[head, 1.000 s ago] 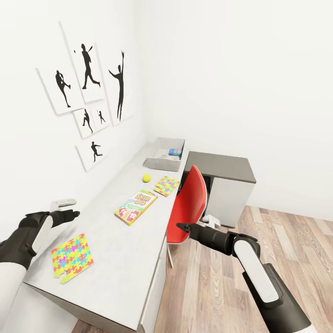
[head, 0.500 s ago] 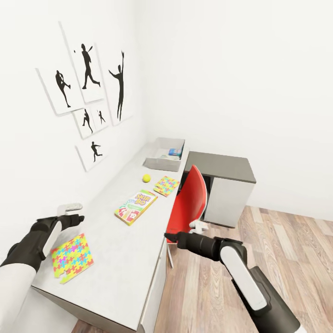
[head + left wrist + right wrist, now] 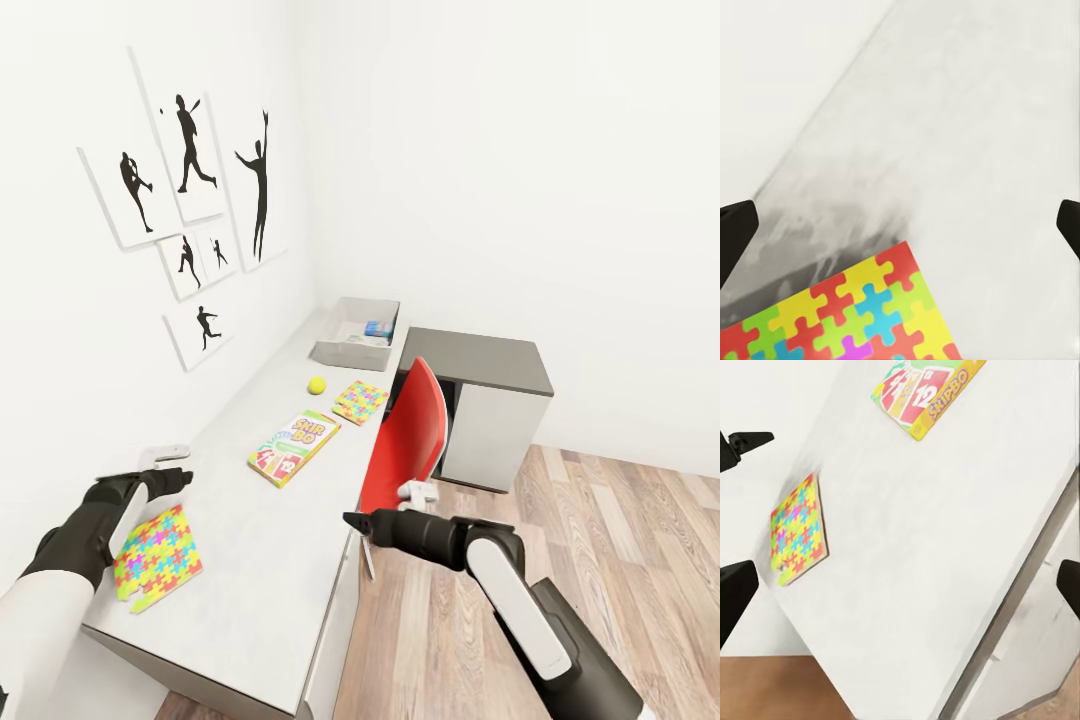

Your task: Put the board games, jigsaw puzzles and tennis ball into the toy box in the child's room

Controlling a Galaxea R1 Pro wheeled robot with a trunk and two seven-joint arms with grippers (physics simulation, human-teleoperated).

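The board game [image 3: 294, 447] on the white table [image 3: 250, 560] reads "SKIP BO" in purple letters on its lid, with number cards printed below; the right wrist view shows a "12" among them [image 3: 928, 391]. It lies mid-table, with the tennis ball [image 3: 316, 384] just beyond it and a small jigsaw puzzle [image 3: 361, 401] to the far right of it, near the table edge. The second jigsaw puzzle [image 3: 156, 556], a bright multicolour sheet with no writing, lies at the near left of the table. The grey toy box [image 3: 355, 335] stands at the far end in the corner, with a blue item already inside.

The left gripper [image 3: 172, 467] hovers over the table just beyond the near puzzle, fingers spread apart and empty. The right gripper [image 3: 352, 524] hangs off the table's right edge beside the red chair [image 3: 410, 440], its fingers likewise apart and holding nothing.

White walls meet at the corner; black silhouette prints of athletes [image 3: 185, 215] hang on the left wall. A grey-topped cabinet [image 3: 480, 400] stands at the far right on a wood-plank floor [image 3: 620, 540]
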